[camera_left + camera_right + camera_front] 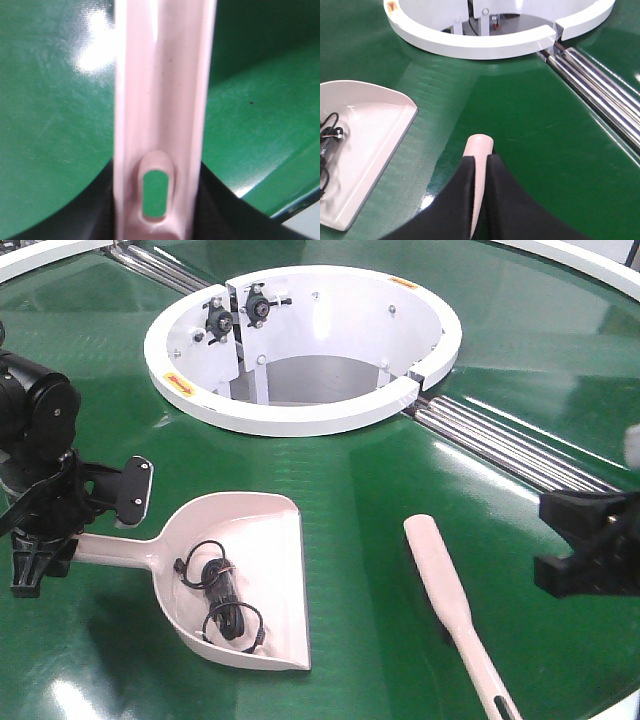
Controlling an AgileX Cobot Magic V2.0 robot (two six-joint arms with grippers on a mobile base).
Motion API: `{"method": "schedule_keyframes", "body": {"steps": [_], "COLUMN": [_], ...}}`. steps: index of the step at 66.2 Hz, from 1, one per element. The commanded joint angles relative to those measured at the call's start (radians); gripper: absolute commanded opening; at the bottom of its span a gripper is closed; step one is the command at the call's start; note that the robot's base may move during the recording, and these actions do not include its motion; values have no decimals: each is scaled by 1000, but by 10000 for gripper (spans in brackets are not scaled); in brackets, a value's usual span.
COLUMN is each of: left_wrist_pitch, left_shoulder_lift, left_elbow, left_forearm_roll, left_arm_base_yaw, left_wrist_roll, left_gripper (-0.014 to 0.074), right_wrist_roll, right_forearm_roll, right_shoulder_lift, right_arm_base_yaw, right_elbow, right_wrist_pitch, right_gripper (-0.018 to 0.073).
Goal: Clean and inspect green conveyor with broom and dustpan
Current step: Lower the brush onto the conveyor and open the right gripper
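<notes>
we see the broom (445,580) lying flat on the green conveyor (380,470), left of the right pincer (548,540), its long axis running from paddle at far left to slim handle at near right, so the right arm is nearer. that pincer hangs clear of it, fingers drawn almost together on nothing; we judge it must spread before dropping onto the handle. the left pincer (60,545) is clenched on the handle of the dustpan (270,540), left of the broom.

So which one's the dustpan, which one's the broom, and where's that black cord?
dustpan (272,562): front view, floor of the scoop.
broom (438,565): front view, flat paddle back.
black cord (224,588): front view, bundled middle, inside the scoop.
</notes>
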Motion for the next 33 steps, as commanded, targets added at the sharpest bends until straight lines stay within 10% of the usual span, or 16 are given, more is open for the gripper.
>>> {"method": "schedule_keyframes", "body": {"steps": [1,33], "left_wrist_pitch": [1,1], "left_shoulder_lift": [-37,-37], "left_elbow": [-29,-29], "left_forearm_roll": [-11,-11], "left_arm_base_yaw": [-9,-9], "left_wrist_roll": [-4,-4], "left_gripper": [-23,-23], "right_wrist_roll": [-4,-3], "right_forearm_roll": [8,9], "right_shoulder_lift": [-70,-149], "right_arm_base_yaw": [-3,-3], "right_elbow": [0,2], "right_wrist_pitch": [-72,-64], "right_gripper": [-11,-10]}}
